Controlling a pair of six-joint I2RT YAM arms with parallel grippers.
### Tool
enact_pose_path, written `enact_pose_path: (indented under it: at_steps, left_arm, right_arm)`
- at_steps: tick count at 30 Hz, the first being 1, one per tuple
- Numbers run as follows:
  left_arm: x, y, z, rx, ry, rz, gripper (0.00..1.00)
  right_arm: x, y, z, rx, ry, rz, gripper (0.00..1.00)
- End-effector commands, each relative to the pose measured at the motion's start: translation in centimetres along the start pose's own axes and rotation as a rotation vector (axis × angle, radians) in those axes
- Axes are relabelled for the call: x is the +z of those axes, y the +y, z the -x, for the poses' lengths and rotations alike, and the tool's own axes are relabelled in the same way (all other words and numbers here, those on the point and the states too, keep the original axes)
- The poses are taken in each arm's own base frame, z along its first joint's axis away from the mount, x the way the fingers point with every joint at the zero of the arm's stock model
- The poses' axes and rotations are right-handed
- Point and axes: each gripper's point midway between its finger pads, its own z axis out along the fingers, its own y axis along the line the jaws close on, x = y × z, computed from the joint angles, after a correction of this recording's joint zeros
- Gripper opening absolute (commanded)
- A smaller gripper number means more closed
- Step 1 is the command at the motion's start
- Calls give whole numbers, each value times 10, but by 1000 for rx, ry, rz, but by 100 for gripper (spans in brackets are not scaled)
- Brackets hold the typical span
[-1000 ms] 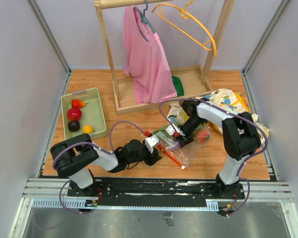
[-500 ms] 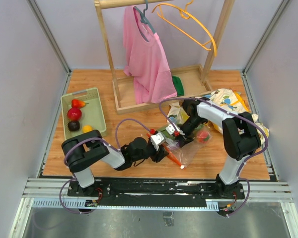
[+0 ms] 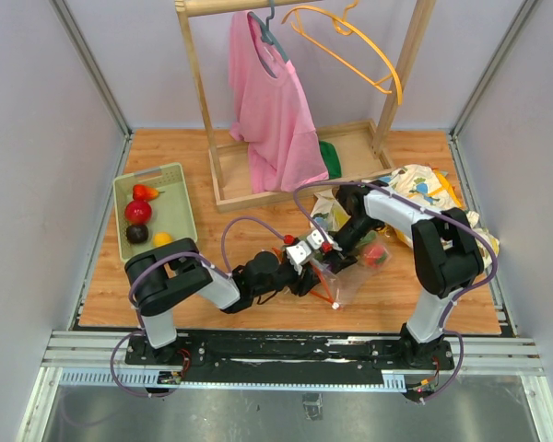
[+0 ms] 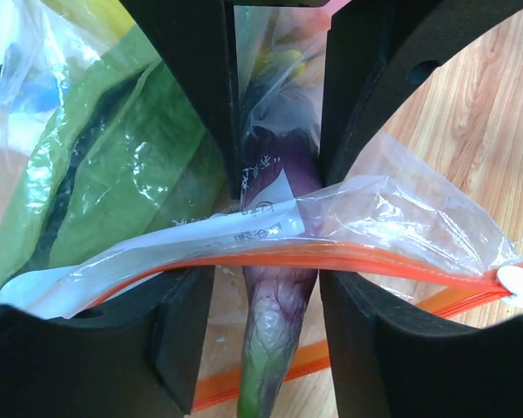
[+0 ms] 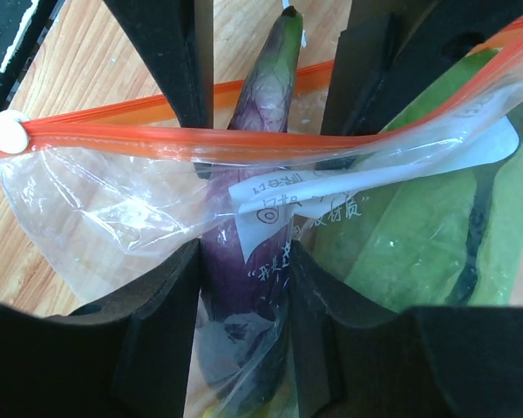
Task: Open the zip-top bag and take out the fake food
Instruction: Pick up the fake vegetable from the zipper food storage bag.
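Note:
The zip-top bag (image 3: pixel 347 282) lies on the wooden table between my two grippers, its orange-red zipper strip (image 4: pixel 375 259) parted. A purple eggplant (image 4: pixel 275 331) with a green tip pokes out through the mouth. A green piece (image 4: pixel 96 165) and a red piece (image 3: pixel 378 250) are inside the bag. My right gripper (image 5: pixel 244 287) is shut on the eggplant's body (image 5: pixel 261 87) through the plastic, beside the white label (image 5: pixel 331 187). My left gripper (image 4: pixel 266 300) is open and straddles the eggplant's tip with a gap on each side. In the top view the left gripper (image 3: pixel 306 270) and right gripper (image 3: pixel 333 250) face each other.
A pale green tray (image 3: pixel 181 217) at the left holds red, dark, yellow and orange pieces. A wooden rack with a pink shirt (image 3: pixel 272 110) and orange hanger stands behind. The dinosaur-print cloth (image 3: pixel 424 189) lies behind the right arm.
My left arm has reached to the right, bringing its gripper from left of the bag up to the bag's mouth and around the eggplant's tip. The right arm has hardly moved.

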Motion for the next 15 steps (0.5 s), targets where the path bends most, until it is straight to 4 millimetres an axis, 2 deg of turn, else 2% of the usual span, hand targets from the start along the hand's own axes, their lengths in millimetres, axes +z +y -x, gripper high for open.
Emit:
enact_pose_path:
  at_steps: [1,5,9,11,13,15]
  left_arm:
    - [12,-14,10,-6,-30,-61,52]
    - [13,-16,6,-7,-5,-72,37]
    - [10,-14,-7,-8,42,-65,29]
    - [7,-12,-14,-3,66,-56,17]
    - [1,-10,-18,1,81,-43,6]
    - [-5,-8,-19,2,82,-32,2]
  right_arm:
    - [7,5,20,-7,-51,32,15]
    - [7,5,19,1,-50,29,15]
    - [7,4,19,8,-46,21,17]
    - [6,4,18,16,-37,11,20]
    - [5,3,15,20,-22,-10,29]
    - [2,2,12,34,-13,-35,44]
